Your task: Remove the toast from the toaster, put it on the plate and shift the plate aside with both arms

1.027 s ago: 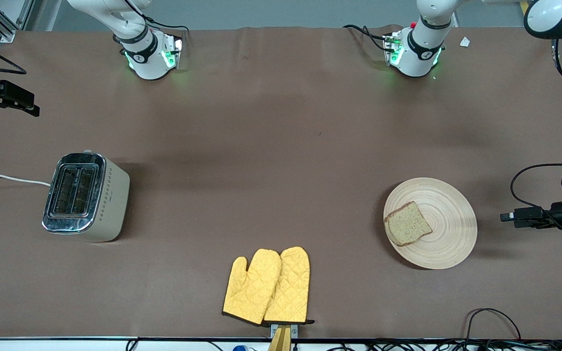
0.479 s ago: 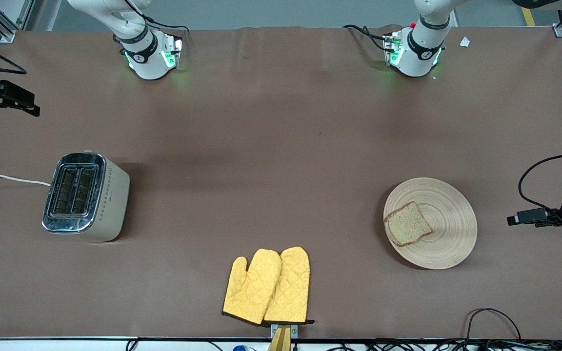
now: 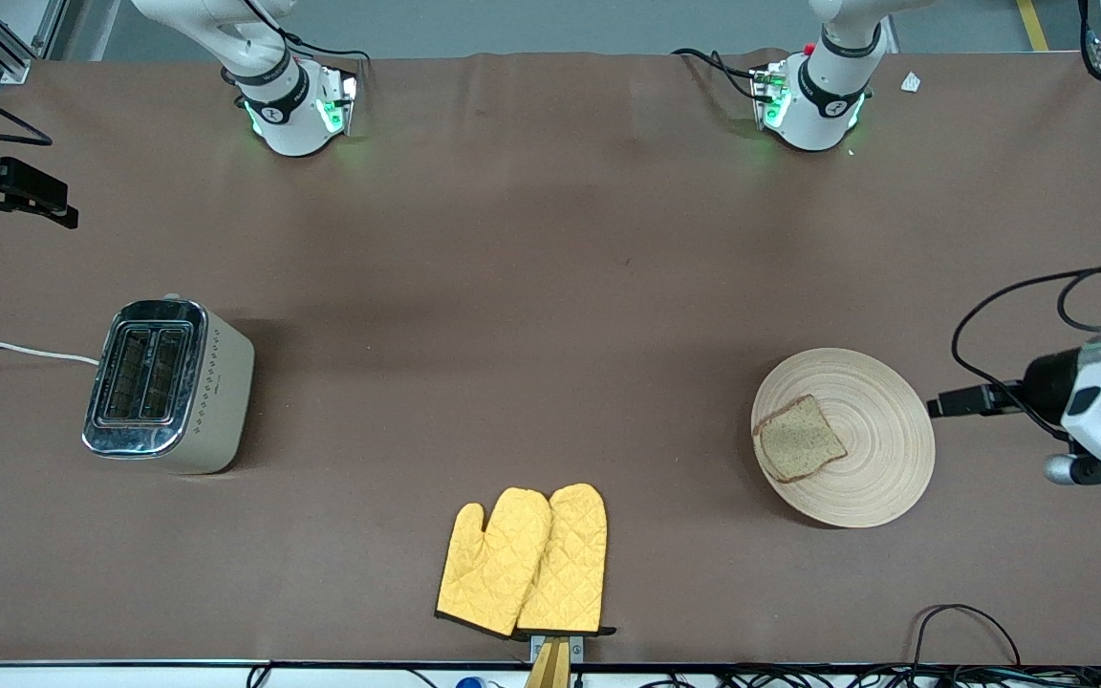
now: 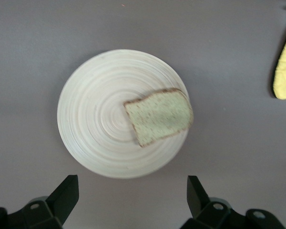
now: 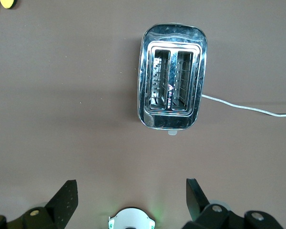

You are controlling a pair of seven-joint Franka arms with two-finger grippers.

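Note:
The toast [image 3: 799, 438] lies flat on the plate [image 3: 880, 449], on the plate's half toward the right arm's end. The plate rests on the brown table near the left arm's end. My left gripper [image 3: 938, 405] is up in the air beside the plate, over the table at the left arm's end, open and empty. In the left wrist view the plate [image 4: 93, 114] and toast [image 4: 158, 117] lie ahead of the open left gripper [image 4: 131, 186]. My right gripper [image 3: 53, 205] waits high over the right arm's end, open and empty [image 5: 131, 186].
A steel-topped toaster [image 3: 168, 385] with two empty slots [image 5: 172, 88] stands near the right arm's end, with a white cord [image 3: 15, 351]. Two yellow oven mitts [image 3: 527, 559] lie near the front edge. Black cables [image 3: 961, 621] lie by the front corner.
My left gripper has swung in toward the plate and its wrist has come farther into view. The right arm, the toast and the plate have not moved.

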